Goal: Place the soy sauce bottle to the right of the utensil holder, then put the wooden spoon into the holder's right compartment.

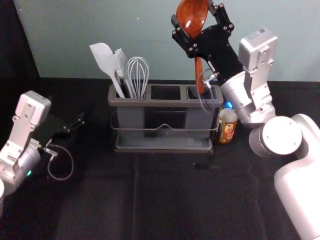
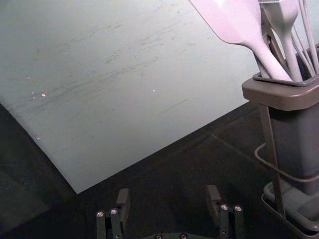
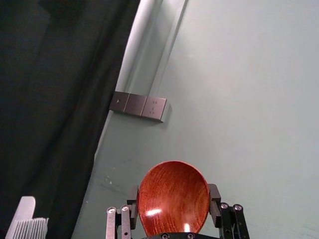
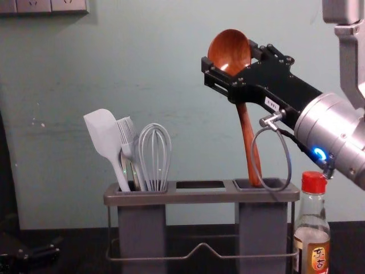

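Head view from above, chest view level, wrist views close, first two sharing holder (image 1: pixel 165 103)

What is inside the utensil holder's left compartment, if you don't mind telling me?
The left compartment holds a spatula, a brush and a whisk, plus something thin beside the brush I can't identify. Its walls hide their lower ends.

Near the tabletop's (image 1: pixel 165 200) far edge, the soy sauce bottle (image 4: pixel 312 234) has its cap hidden behind the right arm (image 1: pixel 282 135) in the head view, its base cut off in the chest view. The right pincer (image 4: pixel 230 57) covers part of the wooden spoon's (image 4: pixel 246 131) handle; the tip is inside the utensil holder (image 4: pixel 199 197). The left pincer (image 1: pixel 79 125) blurs into black cloth. The tabletop's near edge is cropped away.
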